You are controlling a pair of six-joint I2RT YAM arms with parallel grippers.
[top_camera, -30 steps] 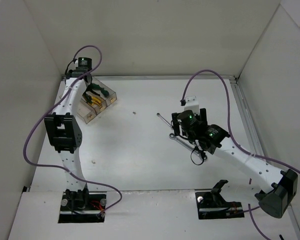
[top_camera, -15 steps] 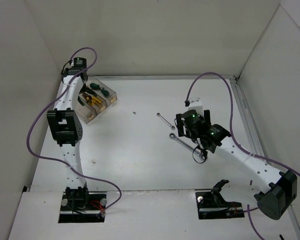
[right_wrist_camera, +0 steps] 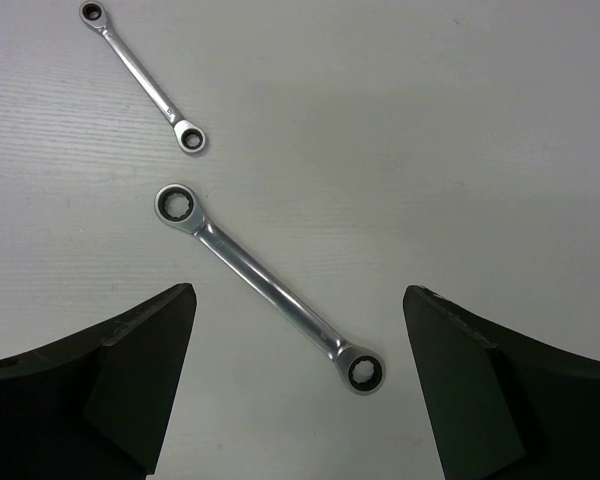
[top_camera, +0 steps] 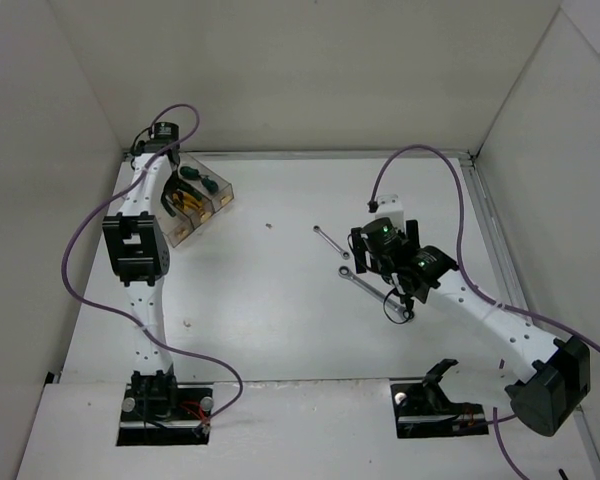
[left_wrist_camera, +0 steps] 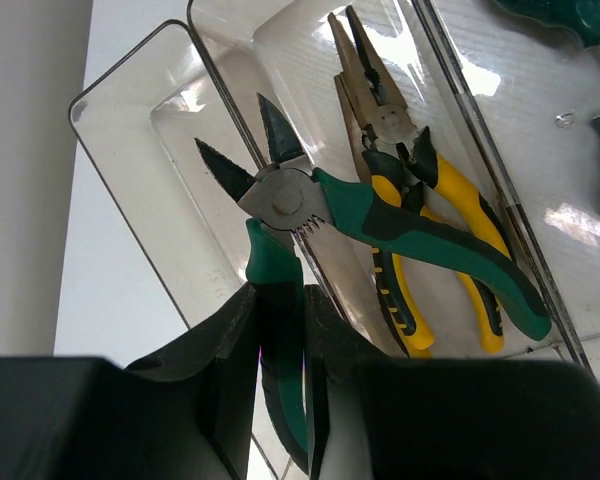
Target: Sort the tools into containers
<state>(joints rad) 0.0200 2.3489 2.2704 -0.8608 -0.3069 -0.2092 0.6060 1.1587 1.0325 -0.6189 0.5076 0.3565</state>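
My left gripper [left_wrist_camera: 280,330] is shut on one handle of green-handled pliers [left_wrist_camera: 380,215] and holds them over the clear bins [left_wrist_camera: 140,190]. The pliers' open jaws point away and their other handle lies across yellow-handled pliers [left_wrist_camera: 460,200] in the middle bin. Dark green screwdrivers [left_wrist_camera: 560,15] lie in the bin beside it. In the top view the bins [top_camera: 195,205] stand at the far left under my left gripper [top_camera: 170,195]. My right gripper [right_wrist_camera: 298,295] is open above a large silver wrench [right_wrist_camera: 270,290]. A smaller wrench [right_wrist_camera: 145,78] lies beyond it.
White walls close in the table on three sides, and the bins stand near the left wall. The large wrench [top_camera: 358,281] and small wrench [top_camera: 327,240] lie right of centre. Small specks [top_camera: 268,225] lie on the table. My right gripper [top_camera: 368,262] hovers there.
My left arm has shifted slightly over the bins, still holding the green pliers. My right gripper has moved a little right and stays open over the large wrench.
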